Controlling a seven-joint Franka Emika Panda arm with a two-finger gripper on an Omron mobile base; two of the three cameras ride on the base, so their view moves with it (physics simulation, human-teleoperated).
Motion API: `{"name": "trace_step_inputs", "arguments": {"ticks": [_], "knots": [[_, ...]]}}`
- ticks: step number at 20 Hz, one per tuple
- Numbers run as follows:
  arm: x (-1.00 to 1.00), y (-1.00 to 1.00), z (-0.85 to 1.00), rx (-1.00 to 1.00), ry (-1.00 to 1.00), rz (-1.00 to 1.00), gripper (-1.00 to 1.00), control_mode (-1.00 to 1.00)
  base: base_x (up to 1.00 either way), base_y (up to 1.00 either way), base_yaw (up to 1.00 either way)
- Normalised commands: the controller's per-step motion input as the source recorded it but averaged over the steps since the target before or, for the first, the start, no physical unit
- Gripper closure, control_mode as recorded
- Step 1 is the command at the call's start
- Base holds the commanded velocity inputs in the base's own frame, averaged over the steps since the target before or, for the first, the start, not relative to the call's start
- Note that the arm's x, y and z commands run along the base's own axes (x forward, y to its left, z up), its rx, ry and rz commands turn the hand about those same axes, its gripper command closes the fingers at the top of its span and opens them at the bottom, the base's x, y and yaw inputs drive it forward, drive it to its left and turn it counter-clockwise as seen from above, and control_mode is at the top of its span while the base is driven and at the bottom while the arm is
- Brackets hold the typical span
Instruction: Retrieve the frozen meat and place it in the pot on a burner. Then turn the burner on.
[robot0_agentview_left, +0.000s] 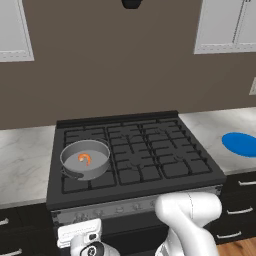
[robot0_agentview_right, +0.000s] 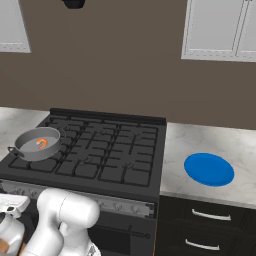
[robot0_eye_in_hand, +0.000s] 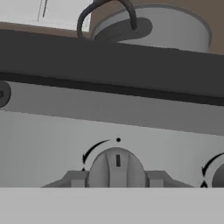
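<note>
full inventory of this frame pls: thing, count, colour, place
frozen meat: 1, orange, inside the pot
pot: 1, grey metal, on the front-left burner
gas range: 1, black, between the counters
control knob: 1 centred in the hand view, grey, on the range's front panel, another at the right edge
plate: 1, blue, on the counter right of the range
wall cabinets: white, upper wall
drawers: dark, below the right counter
gripper: 1, at the centred knob, finger tips either side

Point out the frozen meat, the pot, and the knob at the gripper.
frozen meat (robot0_agentview_left: 85, 159), left base view, its orange curl.
pot (robot0_agentview_left: 70, 151), left base view, its rim.
knob (robot0_eye_in_hand: 116, 168), hand view, its face.
</note>
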Motion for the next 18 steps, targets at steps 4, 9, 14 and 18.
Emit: {"name": "trace_step_inputs", "arguments": {"ticks": [4,9,14,18], "knots": [[0.0,0.0,0.0,-0.37,0.0,0.2,1.0,-1.0,0.0,0.0,0.0],[0.09,0.01,0.0,-0.45,0.18,0.25,1.0,-1.0,0.0,0.0,0.0],[0.14,0.01,0.0,-0.42,0.27,0.24,1.0,-1.0,0.0,0.0,0.0],[0.13,0.04,0.0,-0.43,0.31,0.24,1.0,-1.0,0.0,0.0,0.0]]}}
